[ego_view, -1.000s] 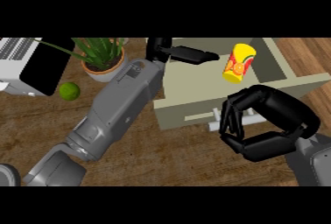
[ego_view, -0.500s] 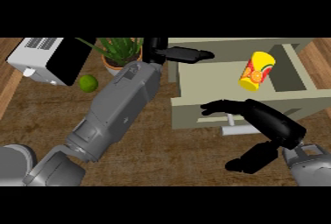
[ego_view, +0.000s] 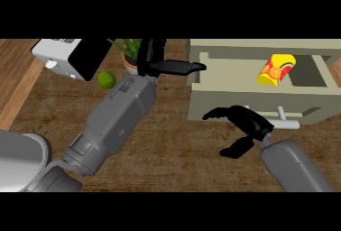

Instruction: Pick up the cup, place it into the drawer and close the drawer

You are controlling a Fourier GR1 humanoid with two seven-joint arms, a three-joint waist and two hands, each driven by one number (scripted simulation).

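Yellow cup (ego_view: 276, 70): lies tilted inside open drawer (ego_view: 214, 95), toward its right side. Likely light, rigid, smooth-sided; if you regrip, take it round mid-body. Right hand (ego_view: 248, 128): released, fingers loosely curved, empty, just before drawer front beside handle (ego_view: 286, 122). Left hand (ego_view: 172, 67): flat, empty, at drawer's left wall. Your room: wooden counter (ego_view: 180, 149) before drawer front.

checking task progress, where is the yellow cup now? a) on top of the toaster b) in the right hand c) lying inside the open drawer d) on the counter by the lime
c, the cup lies in the open drawer, with the right hand empty in front of it.
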